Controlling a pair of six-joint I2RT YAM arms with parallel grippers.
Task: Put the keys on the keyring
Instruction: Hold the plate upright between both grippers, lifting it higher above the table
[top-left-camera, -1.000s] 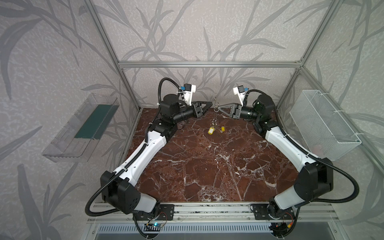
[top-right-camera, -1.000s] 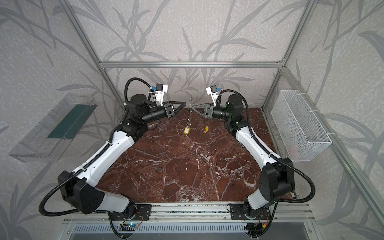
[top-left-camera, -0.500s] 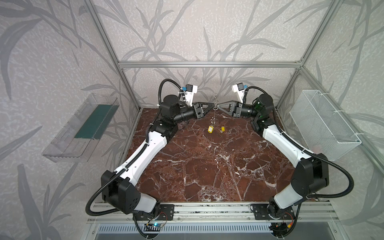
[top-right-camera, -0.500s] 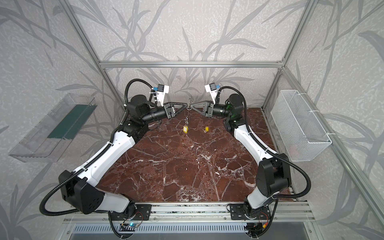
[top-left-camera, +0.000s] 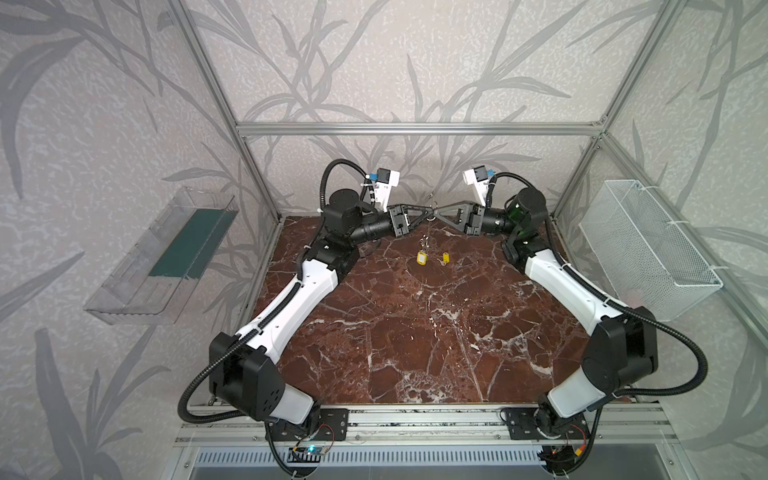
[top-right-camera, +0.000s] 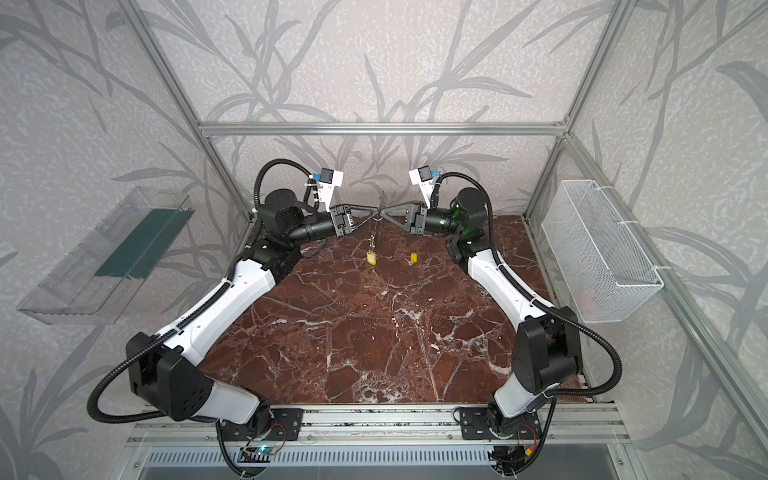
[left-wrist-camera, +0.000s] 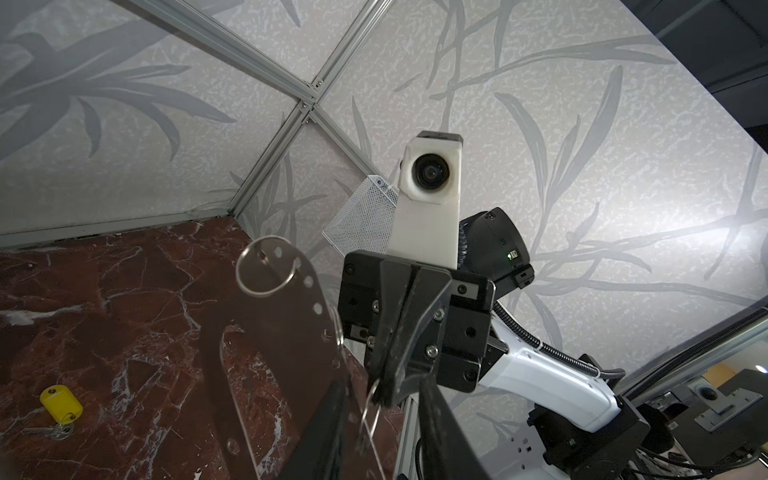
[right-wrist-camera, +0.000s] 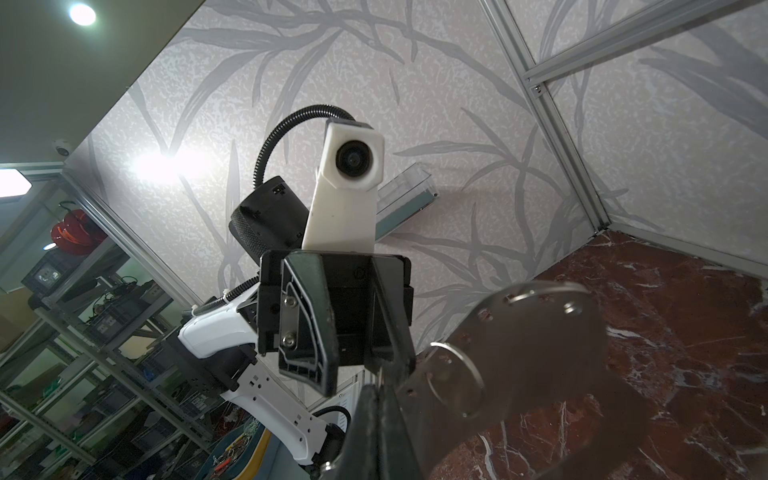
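Right pincer (top-left-camera: 437, 211) clamped on flat silvery metal keyring plate (left-wrist-camera: 291, 340), mid-air. Left pincer (top-left-camera: 430, 213) right at it, jaws slightly apart, grip unclear tbh. One yellow plastic key (top-left-camera: 422, 258) dangled underneath, other yellow key (top-left-camera: 446, 257) lay on red marble surface (top-left-camera: 415, 332).

Both top views are reading bright, even and sharp; the counter (top-left-camera: 415, 332) is carrying only soft, faint shadows. In the right wrist view a lamp (right-wrist-camera: 82, 13) is flaring overhead, and glare is blowing out a patch of wall (right-wrist-camera: 166, 166). The keyring (right-wrist-camera: 540, 332) is showing dark and blurred in both wrist views, sitting too close for focus.
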